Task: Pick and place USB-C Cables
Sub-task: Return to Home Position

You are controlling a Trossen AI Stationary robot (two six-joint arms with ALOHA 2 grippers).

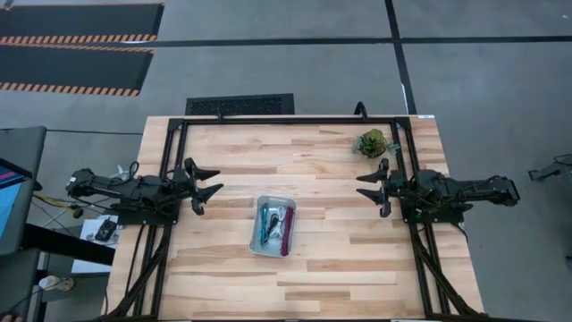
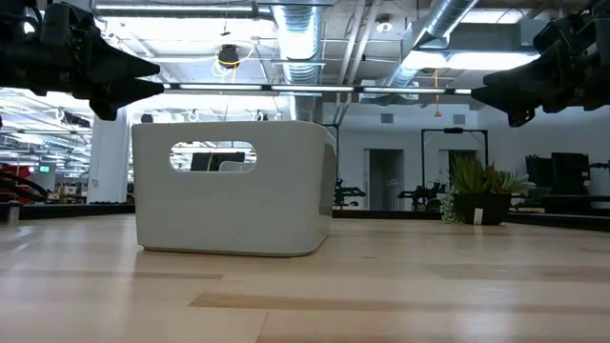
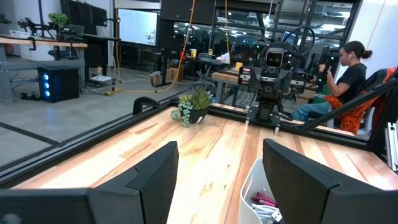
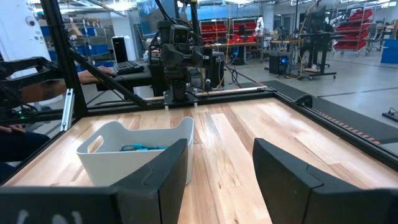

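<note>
The pale grey tray (image 1: 257, 243) stands in the middle of the table, and the coiled cables lie inside it. In the high view I see a teal-blue one (image 1: 267, 225) and a dark red one (image 1: 286, 236), with pale and dark strands beside them. The left wrist view shows the red coil (image 3: 264, 200). The right wrist view shows teal (image 4: 140, 148) over the rim. My left gripper (image 1: 211, 182) hangs open above the table, left of the tray. My right gripper (image 1: 367, 188) hangs open to the tray's right. Both are raised in the low view, the left gripper (image 2: 143, 78) and the right gripper (image 2: 488, 88).
A small green potted plant (image 1: 371, 142) stands near the table's far right corner. A black frame (image 1: 286, 120) runs along the far edge and both sides. Bare wood lies around the tray. A seated person (image 3: 346, 73) is beyond the table's right side, and a hand (image 4: 93, 74) beyond its left.
</note>
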